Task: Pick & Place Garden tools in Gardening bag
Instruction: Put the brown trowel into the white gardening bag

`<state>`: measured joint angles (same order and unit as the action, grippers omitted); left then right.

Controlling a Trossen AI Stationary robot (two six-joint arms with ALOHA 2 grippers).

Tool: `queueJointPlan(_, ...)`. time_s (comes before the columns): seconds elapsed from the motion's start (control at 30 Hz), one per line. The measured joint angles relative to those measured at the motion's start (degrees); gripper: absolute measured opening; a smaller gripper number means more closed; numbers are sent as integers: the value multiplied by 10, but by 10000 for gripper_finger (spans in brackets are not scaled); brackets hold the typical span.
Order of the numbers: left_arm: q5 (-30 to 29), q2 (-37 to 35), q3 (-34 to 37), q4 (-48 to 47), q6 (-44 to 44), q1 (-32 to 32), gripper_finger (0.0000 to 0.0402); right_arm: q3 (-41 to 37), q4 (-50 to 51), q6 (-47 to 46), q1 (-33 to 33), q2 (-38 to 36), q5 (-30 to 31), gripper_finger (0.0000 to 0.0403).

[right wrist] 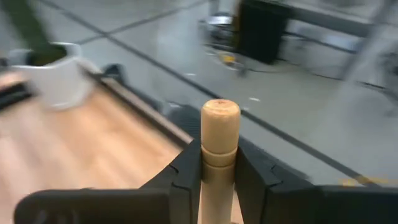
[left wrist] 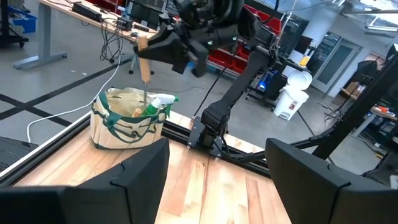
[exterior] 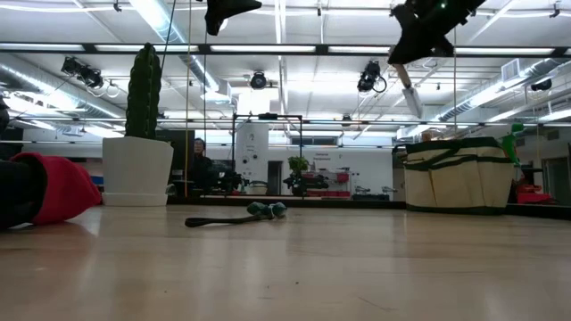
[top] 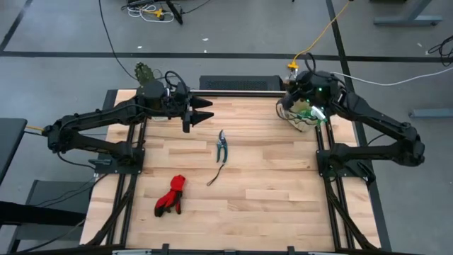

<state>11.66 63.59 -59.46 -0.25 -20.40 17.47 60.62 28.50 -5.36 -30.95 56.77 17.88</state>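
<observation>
Sprayer [left wrist: 160, 101] already bagged, the right tool [left wrist: 149, 53] grips the trowel [right wrist: 219, 143] above the gardening bag [left wrist: 127, 121], left tool [top: 202, 108] empty and partly open, while shears [top: 221, 146], cord [top: 215, 176] and gloves [top: 171, 195] wait on the table [top: 269, 184]

Bright, even light comes from ceiling strips [exterior: 169, 27] seen in the low view, which glare white. The table [top: 269, 191] shows only soft shadows. The right wrist view is blurred beyond the sharp handle [right wrist: 219, 143]; the pot [right wrist: 56, 78] smears.
</observation>
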Motion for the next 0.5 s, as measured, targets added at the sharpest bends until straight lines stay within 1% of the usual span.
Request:
queueJointPlan(0.13,0,0,0,0,0,0,270,0,11,-1,-17,0,72,75)
queueJointPlan(0.27,0,0,0,0,0,0,270,0,16,-12,-28,0,123,75)
queueJointPlan(0.37,0,0,0,0,0,0,270,0,16,-15,-34,0,152,75)
queueJointPlan(0.5,0,0,0,0,0,0,270,0,18,-14,-40,0,174,75)
